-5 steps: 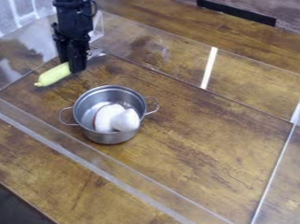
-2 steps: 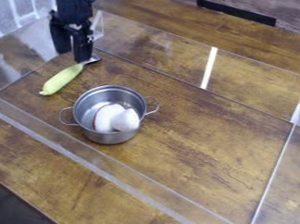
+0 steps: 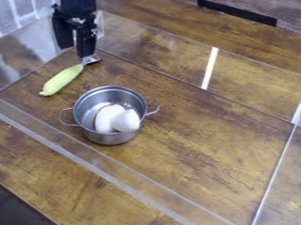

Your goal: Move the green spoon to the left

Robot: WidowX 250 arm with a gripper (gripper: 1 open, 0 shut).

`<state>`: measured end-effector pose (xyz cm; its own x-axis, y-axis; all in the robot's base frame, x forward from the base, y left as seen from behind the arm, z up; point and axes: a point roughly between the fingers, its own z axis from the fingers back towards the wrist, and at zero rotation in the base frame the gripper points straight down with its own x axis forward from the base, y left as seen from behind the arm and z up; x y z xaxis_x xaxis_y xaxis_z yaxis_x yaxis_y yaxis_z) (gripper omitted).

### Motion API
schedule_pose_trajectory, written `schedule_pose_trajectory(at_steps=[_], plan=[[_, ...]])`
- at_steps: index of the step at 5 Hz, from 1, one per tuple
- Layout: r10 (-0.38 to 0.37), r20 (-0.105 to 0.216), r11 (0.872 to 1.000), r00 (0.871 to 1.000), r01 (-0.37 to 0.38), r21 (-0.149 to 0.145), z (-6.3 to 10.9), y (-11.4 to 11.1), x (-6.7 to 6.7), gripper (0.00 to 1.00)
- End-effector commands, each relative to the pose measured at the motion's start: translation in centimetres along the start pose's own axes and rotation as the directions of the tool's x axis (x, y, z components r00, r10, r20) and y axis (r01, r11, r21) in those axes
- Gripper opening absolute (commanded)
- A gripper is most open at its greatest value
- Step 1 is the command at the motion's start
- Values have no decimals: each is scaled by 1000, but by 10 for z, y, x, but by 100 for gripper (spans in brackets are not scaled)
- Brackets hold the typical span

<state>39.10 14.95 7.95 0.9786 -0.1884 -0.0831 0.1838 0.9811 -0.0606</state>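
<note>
Gripper (image 3: 74, 46): jaws spread wide, pointing down, holding nothing, raised clear of the spoon.
Green spoon (image 3: 65, 77): flat on the wooden table (image 3: 202, 135), up and left of the steel pot (image 3: 110, 113), metal bowl end just beneath the gripper.
Pot contents: a white object (image 3: 114, 119).
Writing: none legible.

Green spoon (image 3: 66, 78) lies left of pot (image 3: 110, 113).
</note>
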Motion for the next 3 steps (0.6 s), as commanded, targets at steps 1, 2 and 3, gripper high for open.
schedule_pose_trajectory(at_steps=[1,2,3], plan=[[-20,125,996,992,8,93,69,-13,4,100],[-18,131,995,991,5,98,79,-20,4,100],[1,130,994,992,-16,108,86,-27,3,100]])
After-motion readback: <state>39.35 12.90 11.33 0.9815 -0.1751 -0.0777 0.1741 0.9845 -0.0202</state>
